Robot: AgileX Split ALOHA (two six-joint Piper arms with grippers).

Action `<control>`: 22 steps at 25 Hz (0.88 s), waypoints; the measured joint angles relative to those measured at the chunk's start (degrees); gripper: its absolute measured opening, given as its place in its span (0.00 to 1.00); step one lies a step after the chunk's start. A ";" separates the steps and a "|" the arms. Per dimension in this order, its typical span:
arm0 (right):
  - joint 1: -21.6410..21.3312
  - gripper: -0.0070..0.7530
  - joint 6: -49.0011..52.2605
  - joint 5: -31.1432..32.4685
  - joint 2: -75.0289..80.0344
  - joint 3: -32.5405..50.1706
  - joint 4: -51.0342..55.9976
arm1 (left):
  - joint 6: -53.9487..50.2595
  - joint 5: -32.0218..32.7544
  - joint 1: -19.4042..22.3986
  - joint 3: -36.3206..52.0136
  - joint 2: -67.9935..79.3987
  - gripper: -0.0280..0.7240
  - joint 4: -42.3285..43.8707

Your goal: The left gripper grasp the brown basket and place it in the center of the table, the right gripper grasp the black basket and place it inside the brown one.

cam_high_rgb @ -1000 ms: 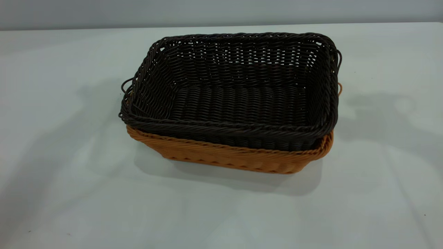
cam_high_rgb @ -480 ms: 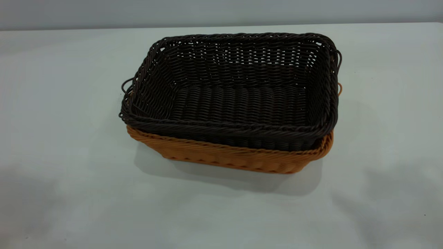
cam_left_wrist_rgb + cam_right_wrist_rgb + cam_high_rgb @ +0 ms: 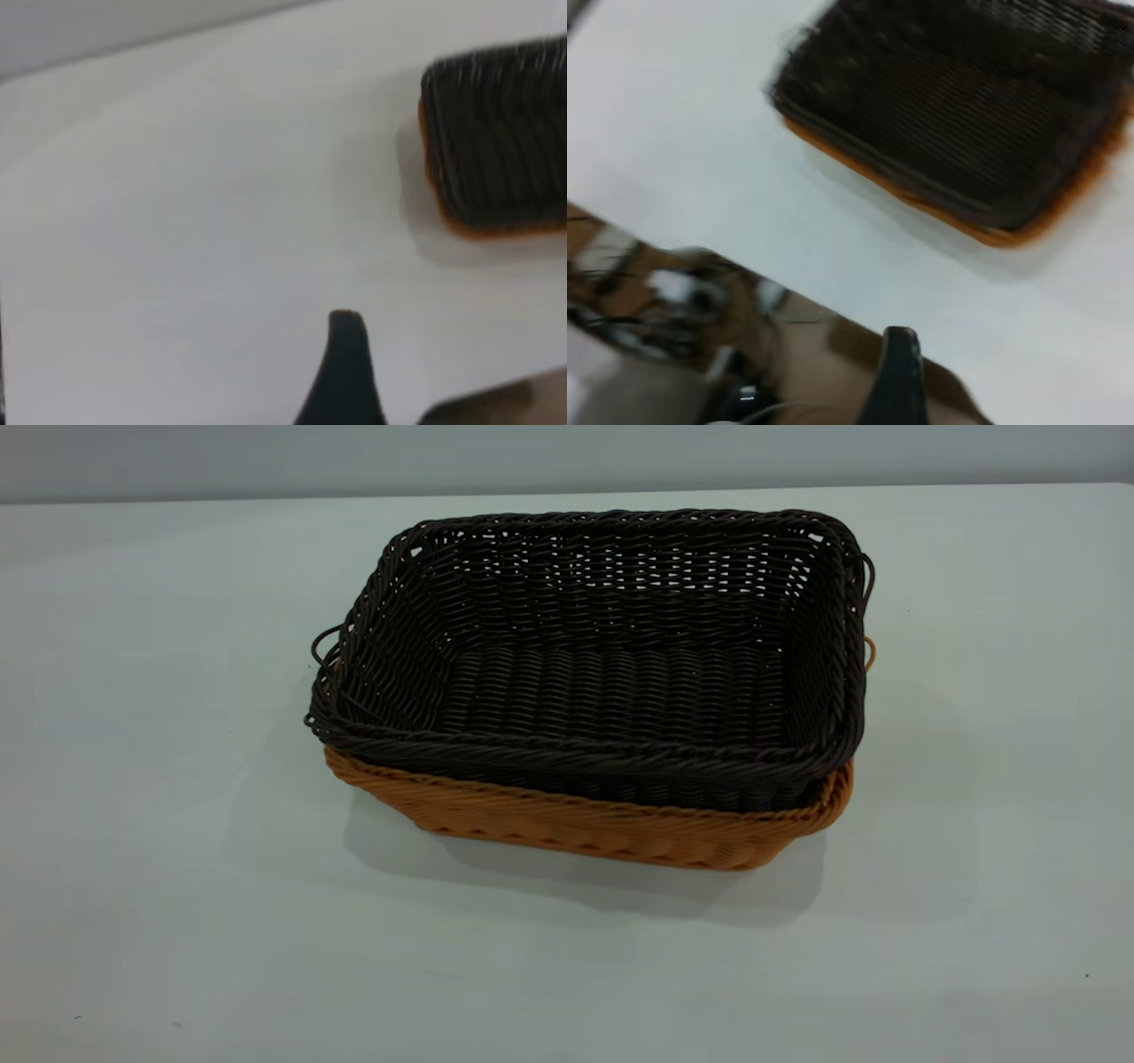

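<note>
While only one fingertip of the left gripper [image 3: 345, 372] and right gripper [image 3: 895, 381] shows, hiding their jaws, the black basket [image 3: 602, 655] sits inside the brown basket [image 3: 602, 833], with bare tabletop [image 3: 159, 824] all around.

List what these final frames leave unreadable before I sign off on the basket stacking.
- Left gripper: one finger tip shows in the left wrist view; frame edge cuts the rest, so open or shut is unknown.
- Right gripper: same in the right wrist view.
- Both arms: outside the exterior view.
- Brown basket: its inside is hidden by the black basket nested in it, so how deep that sits is unclear.
</note>
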 joint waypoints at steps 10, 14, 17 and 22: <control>0.00 0.78 8.95 -1.10 -21.16 6.38 -13.49 | -0.17 0.00 0.00 18.91 -18.97 0.79 0.00; 0.00 0.78 12.26 -1.04 -26.16 6.67 -19.72 | -0.24 0.00 0.00 21.66 -24.38 0.79 0.00; 0.00 0.78 15.08 -1.04 -27.65 6.99 -24.22 | -0.24 0.00 0.00 22.50 -27.08 0.79 0.00; 1.07 0.78 16.17 -1.17 -28.09 7.44 -26.60 | -0.24 0.00 0.00 23.99 -30.08 0.79 -0.05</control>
